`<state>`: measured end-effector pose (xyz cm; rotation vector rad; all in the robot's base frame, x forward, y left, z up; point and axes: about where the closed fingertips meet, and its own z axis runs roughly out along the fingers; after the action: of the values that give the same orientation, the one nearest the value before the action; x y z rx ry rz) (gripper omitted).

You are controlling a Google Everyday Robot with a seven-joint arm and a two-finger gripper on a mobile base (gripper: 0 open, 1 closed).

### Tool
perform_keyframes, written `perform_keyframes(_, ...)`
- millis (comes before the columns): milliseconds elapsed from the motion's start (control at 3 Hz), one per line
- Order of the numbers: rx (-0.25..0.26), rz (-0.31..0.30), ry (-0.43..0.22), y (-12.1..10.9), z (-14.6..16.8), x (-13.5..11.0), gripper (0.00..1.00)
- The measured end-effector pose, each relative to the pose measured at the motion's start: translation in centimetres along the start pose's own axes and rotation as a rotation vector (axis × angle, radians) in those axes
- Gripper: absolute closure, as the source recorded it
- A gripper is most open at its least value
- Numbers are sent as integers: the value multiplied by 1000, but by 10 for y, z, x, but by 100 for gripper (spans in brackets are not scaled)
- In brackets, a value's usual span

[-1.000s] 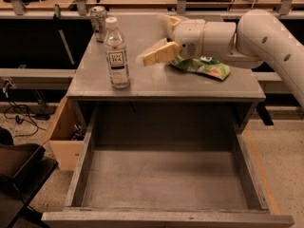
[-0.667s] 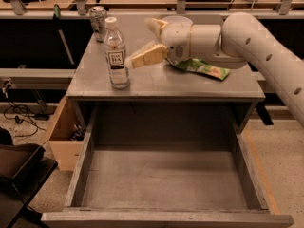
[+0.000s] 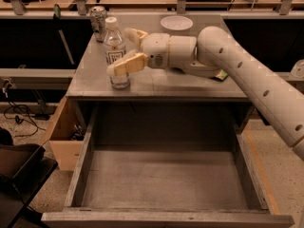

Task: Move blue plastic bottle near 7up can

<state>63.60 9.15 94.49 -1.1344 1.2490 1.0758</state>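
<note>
Gripper [image 3: 119, 51] is sitting at the left end of the grey tabletop [image 3: 190, 87], its two tan fingers spread open and straddling the blue plastic bottle [image 3: 114, 45]. Near finger [image 3: 126, 64] is crossing in front of the bottle's lower body and hiding part of the label; far finger is poking out behind the bottle's right shoulder. Cannot tell whether either pad is actually touching the plastic. Bottle is standing upright near the table's front-left corner: clear, ribbed, white cap, white label with a dark square mark, base showing below the near finger. 7up can [image 3: 98, 20] is standing upright behind it at the back-left corner, apart from the bottle; silvery metal, markings too faint to read. White bowl [image 3: 176, 23], shallow and round, is resting at the back edge, middle. Arm [image 3: 247, 75], smooth cream plastic with small dark dots, is reaching in from the right and running out of view at the right edge. It is covering most of a green packet [image 3: 221, 75]; only a sliver is showing. Below the tabletop a grey drawer [image 3: 166, 175] is standing pulled open, its front lip cut off at the bottom. Wooden box [image 3: 64, 137] is partly hidden at the table's left side.
</note>
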Motion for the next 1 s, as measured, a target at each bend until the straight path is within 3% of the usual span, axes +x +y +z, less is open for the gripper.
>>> perform_keyframes(333, -50, -10, -22, 6, 18, 1, 18)
perform_keyframes(1000, -62, -12, -24, 9, 24, 0, 64)
